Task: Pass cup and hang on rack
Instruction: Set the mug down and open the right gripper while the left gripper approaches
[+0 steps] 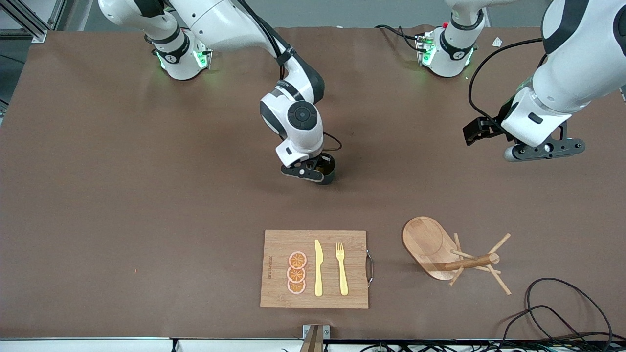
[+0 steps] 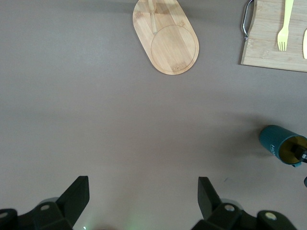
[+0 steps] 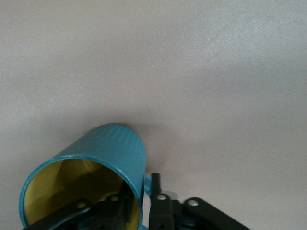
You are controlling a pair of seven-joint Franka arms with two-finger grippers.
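Early stage — the cup (image 1: pixel 326 169) sits on the counter (image 1: pixel 146 195) mid-table, not passed, not hung. Right gripper (image 1: pixel 309 172) is at the cup, one finger inside the rim and one outside by the handle, straddling the wall; whether it grips or is letting go I cannot tell. Left gripper (image 2: pixel 144 201) hangs wide open and empty, waiting over bare counter. Rack (image 1: pixel 440 249) stands nearer the front camera, toward the left arm's end — pegs bare

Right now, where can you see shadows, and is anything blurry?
Front view: the rack and the right gripper cast soft shadows on the table. Right wrist view: the cup is close, its near rim slightly blurred. Left wrist view: the left gripper looks dark.
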